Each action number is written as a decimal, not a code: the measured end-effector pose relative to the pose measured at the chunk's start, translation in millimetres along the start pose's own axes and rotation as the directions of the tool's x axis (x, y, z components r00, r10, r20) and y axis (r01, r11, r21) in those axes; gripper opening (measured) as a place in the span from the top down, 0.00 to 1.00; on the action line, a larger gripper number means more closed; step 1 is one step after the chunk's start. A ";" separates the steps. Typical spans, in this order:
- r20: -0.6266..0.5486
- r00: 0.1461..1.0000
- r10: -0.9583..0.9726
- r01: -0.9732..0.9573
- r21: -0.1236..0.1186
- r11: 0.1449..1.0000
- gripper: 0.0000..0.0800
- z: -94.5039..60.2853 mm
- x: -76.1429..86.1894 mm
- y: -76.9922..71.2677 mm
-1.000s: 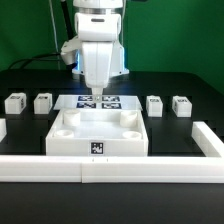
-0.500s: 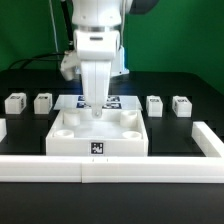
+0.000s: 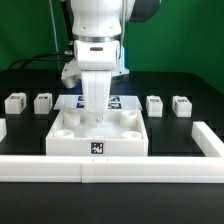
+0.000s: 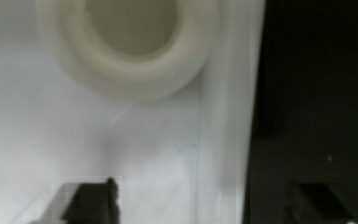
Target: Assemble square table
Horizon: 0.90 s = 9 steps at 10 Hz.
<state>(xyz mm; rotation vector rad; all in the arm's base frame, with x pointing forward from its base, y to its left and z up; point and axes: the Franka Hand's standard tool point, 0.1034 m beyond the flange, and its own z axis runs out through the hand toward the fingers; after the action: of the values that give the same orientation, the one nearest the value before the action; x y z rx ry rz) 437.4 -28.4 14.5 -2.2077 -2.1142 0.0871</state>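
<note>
The square table top is a white slab with a raised rim, corner sockets and a tag on its front wall. It lies in the middle of the black table. My gripper hangs straight down at the slab's far rim. In the wrist view the slab and one round socket fill the left and middle of the frame. My gripper straddles the slab's edge, one finger over the white and the other over the black table. The jaws stand apart and hold nothing. Four legs lie in a row: two on the exterior view's left, two on its right.
The marker board lies flat just behind the slab, partly hidden by my gripper. A long low white border wall runs along the front and turns back at the exterior view's right.
My gripper has come down to the slab's far rim. Its fingers now reach rim height.
</note>
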 end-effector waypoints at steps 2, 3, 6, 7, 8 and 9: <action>0.000 1.000 0.000 0.000 0.001 1.000 0.74 0.2 0.0 -0.2; 0.000 1.000 0.000 0.000 0.001 1.000 0.90 0.3 0.0 -0.2; 0.000 1.000 0.000 0.000 -0.003 1.000 0.92 -0.3 -0.2 0.8; 0.000 1.000 0.000 0.000 -0.003 1.000 0.92 -0.3 -0.2 0.8; 0.000 1.000 0.000 0.000 -0.003 1.000 0.92 -0.4 -0.2 0.8; 0.000 1.000 0.001 -0.001 -0.003 1.000 0.92 -0.3 -0.2 0.8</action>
<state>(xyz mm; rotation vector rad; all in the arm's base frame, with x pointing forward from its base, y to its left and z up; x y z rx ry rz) 438.2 -28.6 14.8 -2.2100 -2.1153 0.0836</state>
